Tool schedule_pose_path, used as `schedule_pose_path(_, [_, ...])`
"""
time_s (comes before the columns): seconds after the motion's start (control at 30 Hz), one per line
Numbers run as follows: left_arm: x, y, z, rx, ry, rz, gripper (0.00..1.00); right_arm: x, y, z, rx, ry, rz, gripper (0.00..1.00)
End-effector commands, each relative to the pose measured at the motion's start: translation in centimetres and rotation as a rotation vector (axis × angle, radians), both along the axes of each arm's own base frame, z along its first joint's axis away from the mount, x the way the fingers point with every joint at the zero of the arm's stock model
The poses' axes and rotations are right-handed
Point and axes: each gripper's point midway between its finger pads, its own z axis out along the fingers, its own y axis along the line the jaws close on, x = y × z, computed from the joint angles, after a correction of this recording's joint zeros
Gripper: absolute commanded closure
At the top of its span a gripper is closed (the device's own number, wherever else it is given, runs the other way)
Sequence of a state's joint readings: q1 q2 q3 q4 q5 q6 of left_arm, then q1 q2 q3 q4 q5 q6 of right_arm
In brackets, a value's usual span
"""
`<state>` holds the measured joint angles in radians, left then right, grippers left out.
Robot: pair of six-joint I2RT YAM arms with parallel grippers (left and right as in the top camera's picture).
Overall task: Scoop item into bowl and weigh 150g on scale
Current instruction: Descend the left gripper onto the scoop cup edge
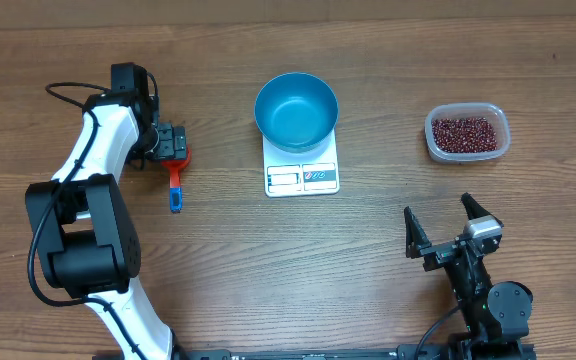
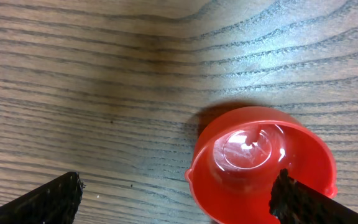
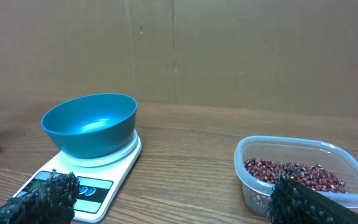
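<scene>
Small dark red beans [image 1: 465,132] fill a clear plastic tub [image 1: 502,140] at the right. The empty blue bowl [image 1: 296,110] sits on the white scale [image 1: 302,178] in the middle. A scoop with a red cup [image 2: 253,162] and a blue handle [image 1: 175,194] lies on the table at the left. My left gripper [image 1: 171,143] hovers open over the red cup, its right finger [image 2: 303,202] in front of the cup's rim. Near the front edge at the right, my right gripper [image 1: 452,222] stands open and empty, facing the bowl [image 3: 91,124], the scale [image 3: 73,180] and the beans [image 3: 294,174].
The left arm's white links and black base [image 1: 78,230] stand along the left side of the wooden table. A brown cardboard wall [image 3: 229,50] rises behind the table's far edge.
</scene>
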<state>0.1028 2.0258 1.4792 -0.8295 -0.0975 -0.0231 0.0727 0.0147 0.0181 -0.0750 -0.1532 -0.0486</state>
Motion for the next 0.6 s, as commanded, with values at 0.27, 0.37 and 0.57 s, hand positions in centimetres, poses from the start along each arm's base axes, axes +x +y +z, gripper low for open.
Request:
schedule_pose_path(0.27, [0.64, -0.07, -0.29, -0.011, -0.013, 0.005, 0.0, -0.04, 0.14, -0.1, -0.002, -0.008, 0.007, 0.0])
schedule_pose_path(0.37, [0.6, -0.06, -0.7, -0.008, -0.016, -0.002, 0.0, -0.04, 0.13, -0.1, -0.002, -0.008, 0.006, 0.0])
schedule_pose_path(0.57, [0.43, 0.22, -1.02, 0.008, -0.014, 0.002, 0.0, -0.04, 0.13, -0.1, -0.002, -0.008, 0.006, 0.0])
